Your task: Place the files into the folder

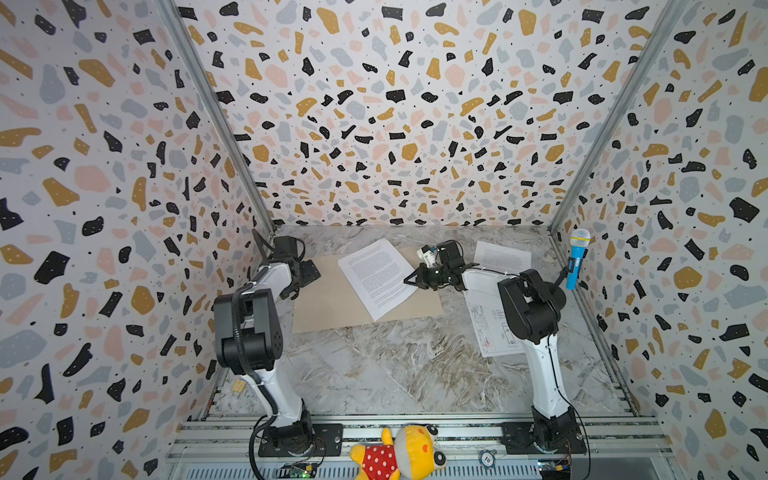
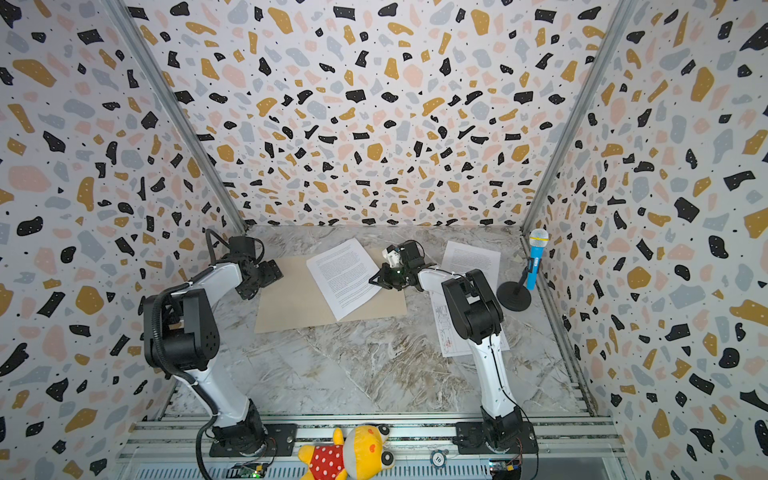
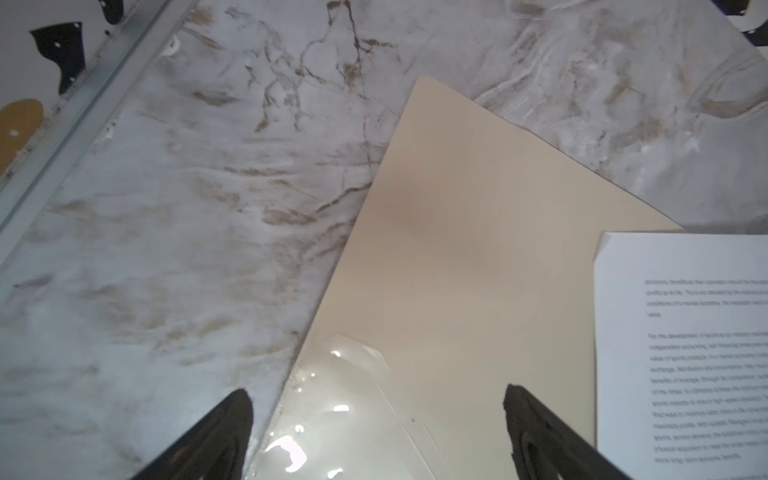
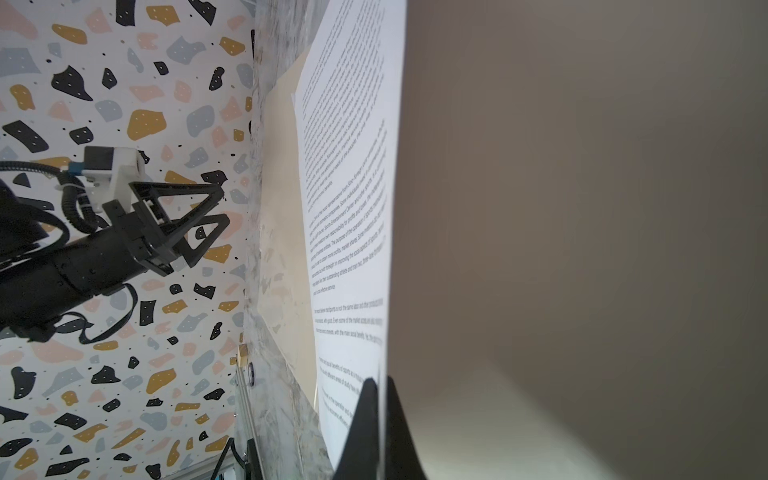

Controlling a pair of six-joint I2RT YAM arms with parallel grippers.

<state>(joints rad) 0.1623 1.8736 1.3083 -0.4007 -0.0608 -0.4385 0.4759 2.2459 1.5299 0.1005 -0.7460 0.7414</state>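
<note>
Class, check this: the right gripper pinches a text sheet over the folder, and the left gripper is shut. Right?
No: the left gripper is open, as the left wrist view shows. The right gripper does pinch the sheet over the folder.

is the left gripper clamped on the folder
No, in the left wrist view the left gripper has its jaws spread wide over the folder edge, pinching nothing.

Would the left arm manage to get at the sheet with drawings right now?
Probably not: the drawing sheet lies far right, partly under the right arm, whose body stands in the way.
</note>
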